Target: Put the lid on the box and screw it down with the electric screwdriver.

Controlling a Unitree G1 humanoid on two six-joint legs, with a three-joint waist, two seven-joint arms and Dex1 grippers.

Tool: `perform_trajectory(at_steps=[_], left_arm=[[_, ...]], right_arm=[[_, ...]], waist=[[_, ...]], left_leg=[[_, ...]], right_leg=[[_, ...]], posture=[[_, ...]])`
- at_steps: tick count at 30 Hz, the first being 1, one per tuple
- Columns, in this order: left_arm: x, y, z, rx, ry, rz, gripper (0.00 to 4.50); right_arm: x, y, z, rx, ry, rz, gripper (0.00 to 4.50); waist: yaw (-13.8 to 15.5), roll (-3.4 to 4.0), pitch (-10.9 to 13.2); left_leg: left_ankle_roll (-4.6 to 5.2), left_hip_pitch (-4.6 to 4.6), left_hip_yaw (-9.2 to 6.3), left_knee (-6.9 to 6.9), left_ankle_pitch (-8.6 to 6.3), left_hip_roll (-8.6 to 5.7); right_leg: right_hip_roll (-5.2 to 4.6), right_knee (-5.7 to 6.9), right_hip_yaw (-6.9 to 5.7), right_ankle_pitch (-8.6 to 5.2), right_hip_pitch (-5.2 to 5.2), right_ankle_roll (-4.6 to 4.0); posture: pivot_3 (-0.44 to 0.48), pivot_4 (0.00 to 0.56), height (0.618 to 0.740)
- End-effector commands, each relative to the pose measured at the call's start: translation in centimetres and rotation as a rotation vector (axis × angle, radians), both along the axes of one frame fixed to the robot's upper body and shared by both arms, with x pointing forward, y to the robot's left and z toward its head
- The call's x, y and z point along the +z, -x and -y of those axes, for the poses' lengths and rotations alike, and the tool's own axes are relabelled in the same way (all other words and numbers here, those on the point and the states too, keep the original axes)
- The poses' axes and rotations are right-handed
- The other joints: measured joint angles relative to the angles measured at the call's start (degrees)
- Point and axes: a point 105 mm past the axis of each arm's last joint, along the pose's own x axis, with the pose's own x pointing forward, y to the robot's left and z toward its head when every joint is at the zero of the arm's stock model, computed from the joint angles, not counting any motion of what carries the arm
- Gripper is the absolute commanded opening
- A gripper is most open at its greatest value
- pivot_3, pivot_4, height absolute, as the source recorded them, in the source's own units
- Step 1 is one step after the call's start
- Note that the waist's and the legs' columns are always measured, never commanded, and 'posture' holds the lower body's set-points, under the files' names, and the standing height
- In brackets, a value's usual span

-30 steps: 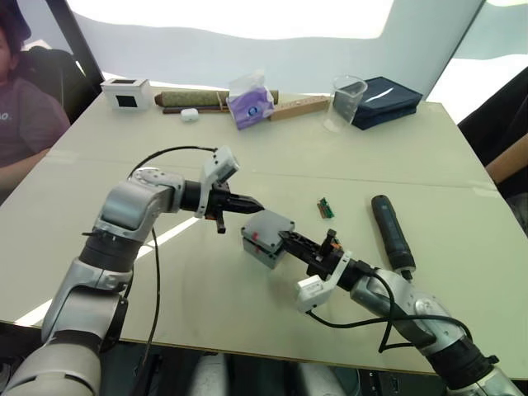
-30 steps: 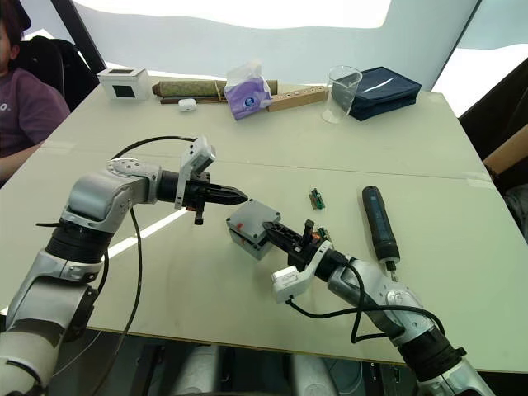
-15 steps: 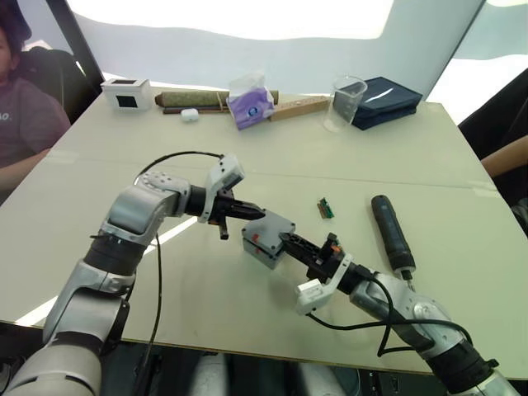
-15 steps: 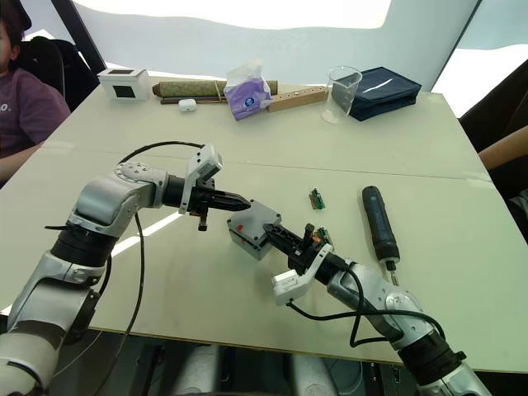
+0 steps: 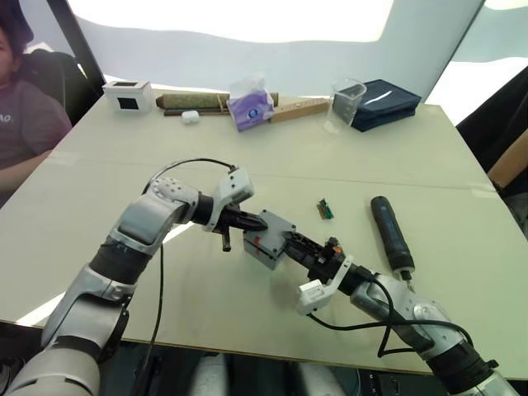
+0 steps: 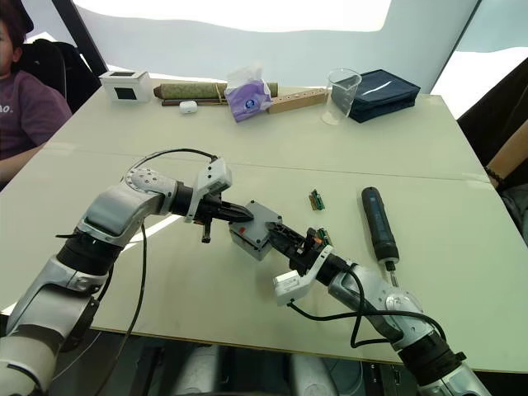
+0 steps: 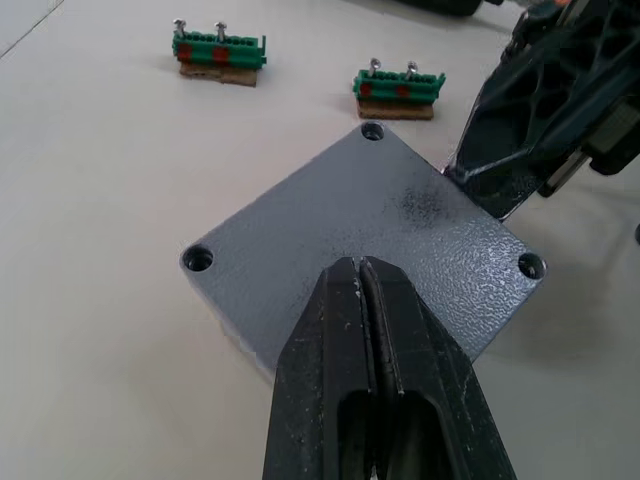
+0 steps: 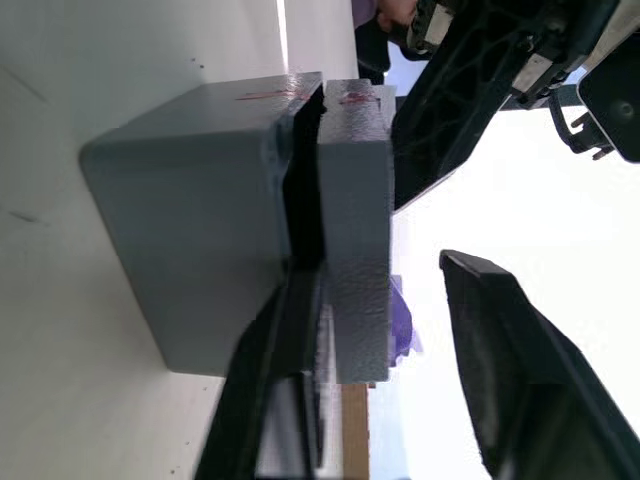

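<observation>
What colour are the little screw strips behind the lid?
Green with red spots, on a brown base; the strips show best in the left wrist view.

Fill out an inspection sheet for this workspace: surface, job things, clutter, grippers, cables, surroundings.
Surface: pale table, no spills seen.
Job's things: lid lies on the box, a gap open along one edge; screw holes empty. Electric screwdriver lies apart, on the robot's right.
Clutter: green strips near the box; tissue pack, clear cup, dark blue case, white box along the far edge.
Grippers: left gripper shut, tips on the lid; right gripper open, one finger in the gap.
Cables: black cable looped over the left arm.
Surroundings: seated person at the robot's left.
</observation>
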Motion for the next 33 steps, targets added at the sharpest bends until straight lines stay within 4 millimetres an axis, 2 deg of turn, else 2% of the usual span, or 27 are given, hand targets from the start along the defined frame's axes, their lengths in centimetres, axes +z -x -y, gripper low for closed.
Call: perform_trajectory(at_steps=[1,2,14,19,22,25,29,33], left_arm=[[-2.4,0.7,0.2,-0.01,-0.071,-0.043,0.0],[-2.7,0.7,0.2,-0.007,-0.075,-0.047,0.0],[-5.9,1.2,-0.8,-0.001,-0.137,-0.085,0.0],[-6.5,1.2,-1.0,0.011,-0.159,-0.08,0.0],[-7.1,1.2,-1.0,0.019,-0.178,-0.078,0.0],[-7.4,1.4,-0.9,0.018,-0.184,-0.078,0.0],[-7.7,1.5,-0.9,0.019,-0.194,-0.076,0.0],[-7.9,1.6,-0.8,0.015,-0.196,-0.075,0.0]], right_arm=[[-1.0,0.5,0.4,-0.016,0.021,-0.05,3.37],[-0.8,0.7,0.4,-0.016,0.018,-0.048,3.69],[0.3,2.4,1.3,-0.03,-0.005,-0.059,3.69],[0.6,2.8,1.3,-0.017,-0.019,-0.089,3.69],[0.6,2.7,1.4,-0.019,0.019,-0.163,3.69],[1.6,2.3,1.1,-0.022,0.022,-0.205,3.69],[0.5,2.6,1.5,-0.042,0.098,-0.361,3.69],[1.0,3.0,1.8,-0.035,0.118,-0.377,3.69]], waist=[[-0.1,-0.05,0.0],[-0.1,-0.09,-0.2],[0.3,-0.03,-0.8],[0.4,0.04,-1.2],[0.4,0.14,-1.3],[0.3,0.14,-1.4],[0.2,0.12,-1.4],[0.1,0.16,-1.4]], left_leg=[[0.09,0.34,0.02,-0.02,-0.06,0.0],[0.16,0.54,0.03,-0.05,-0.11,0.0],[0.41,0.55,0.02,-0.04,-0.27,-0.04],[0.56,0.57,-0.03,-0.04,-0.36,-0.03],[0.61,0.58,-0.03,-0.04,-0.4,-0.04],[0.68,0.7,-0.06,-0.05,-0.43,-0.04],[0.91,1.44,-0.01,-0.16,-0.59,-0.03],[0.94,1.57,-0.02,-0.16,-0.62,-0.01]], right_leg=[[0.0,-0.04,0.02,-0.06,0.33,-0.04],[0.0,-0.07,0.02,-0.1,0.53,-0.06],[-0.02,-0.21,0.06,-0.2,0.64,-0.02],[-0.02,-0.44,0.01,-0.2,0.82,-0.02],[-0.02,-0.56,0.01,-0.2,0.9,-0.02],[-0.02,-0.63,0.0,-0.2,1.08,-0.01],[-0.02,-0.84,0.03,-0.27,1.82,-0.05],[-0.02,-0.86,0.02,-0.37,1.97,-0.21]], posture=[[0.0,0.15,0.74],[0.0,0.15,0.74],[0.0,0.15,0.74],[0.0,0.15,0.74],[0.0,0.15,0.74],[0.0,0.15,0.74],[0.0,0.15,0.74],[0.0,0.15,0.74]])
